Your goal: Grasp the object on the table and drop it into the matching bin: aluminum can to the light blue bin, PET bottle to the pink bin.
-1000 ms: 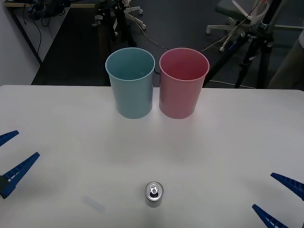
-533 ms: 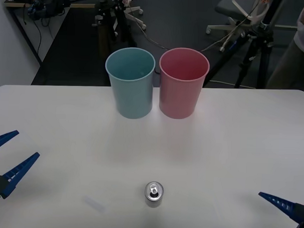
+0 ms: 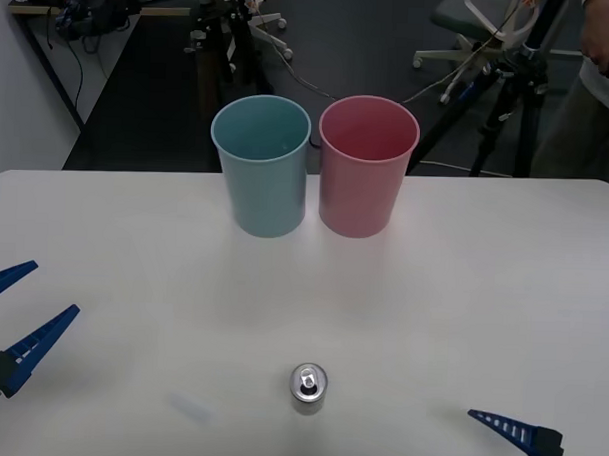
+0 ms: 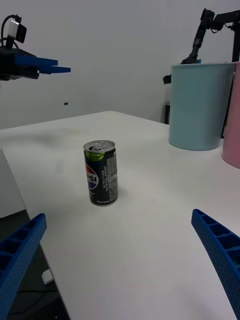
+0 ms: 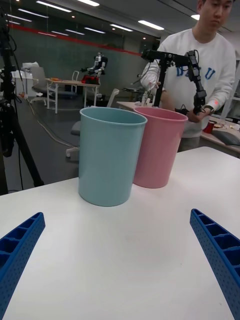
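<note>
The aluminum can [image 3: 308,385] stands upright and untouched on the white surface [image 3: 482,294], near its front edge; nothing is grasped yet. The right gripper [image 4: 120,265] faces it at can height, fingers spread wide; the left gripper [image 3: 9,323] waits, fingers released, at the left edge. Grasp, carry and drop into the light blue bin [image 3: 262,166], beside the pink bin [image 3: 365,167], all remain.

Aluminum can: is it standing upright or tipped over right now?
Upright. The aluminum can stands on its base on the table, round top and pull tab facing up, ahead of the right gripper's open fingers.
</note>
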`<state>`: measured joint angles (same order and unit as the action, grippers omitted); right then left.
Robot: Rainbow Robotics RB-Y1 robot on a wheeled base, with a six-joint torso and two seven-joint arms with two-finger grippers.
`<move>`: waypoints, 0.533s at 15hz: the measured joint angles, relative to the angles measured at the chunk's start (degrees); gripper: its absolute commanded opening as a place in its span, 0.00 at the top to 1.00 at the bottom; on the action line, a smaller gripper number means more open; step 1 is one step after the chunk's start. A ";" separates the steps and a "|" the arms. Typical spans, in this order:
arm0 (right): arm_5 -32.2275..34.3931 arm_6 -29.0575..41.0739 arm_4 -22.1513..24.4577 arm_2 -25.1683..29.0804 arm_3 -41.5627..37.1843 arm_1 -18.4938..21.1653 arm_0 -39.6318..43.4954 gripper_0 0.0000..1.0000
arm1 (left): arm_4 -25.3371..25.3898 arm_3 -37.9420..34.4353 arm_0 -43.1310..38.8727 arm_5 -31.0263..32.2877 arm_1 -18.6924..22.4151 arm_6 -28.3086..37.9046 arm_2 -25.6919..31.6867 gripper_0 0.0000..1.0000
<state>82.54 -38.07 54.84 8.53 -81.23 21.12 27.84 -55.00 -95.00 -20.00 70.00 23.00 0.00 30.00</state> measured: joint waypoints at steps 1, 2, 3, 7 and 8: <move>-1.05 -0.27 0.00 -1.65 -0.04 0.04 -0.29 0.00 | 0.00 0.00 0.00 0.00 0.00 0.00 0.00 0.00; -2.37 -0.50 -0.01 -3.37 -0.05 0.04 -0.60 0.00 | 0.00 0.00 0.00 0.00 0.00 0.00 0.00 0.00; -3.92 -0.86 -0.15 -5.27 -0.05 -0.04 -0.94 0.00 | 0.00 0.00 0.00 0.00 0.00 0.00 0.00 0.00; -10.32 -2.64 -0.71 -10.99 -0.04 -1.18 -2.72 0.00 | 0.00 0.00 0.00 0.00 0.00 0.00 0.00 0.00; -11.79 -3.07 -0.58 -11.84 -0.03 -1.63 -3.19 0.00 | 0.00 0.00 0.00 0.00 0.00 0.00 0.00 0.00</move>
<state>70.75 -41.14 54.26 -3.31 -81.27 19.49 24.64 -55.00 -95.00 -20.00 70.00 23.00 0.00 30.00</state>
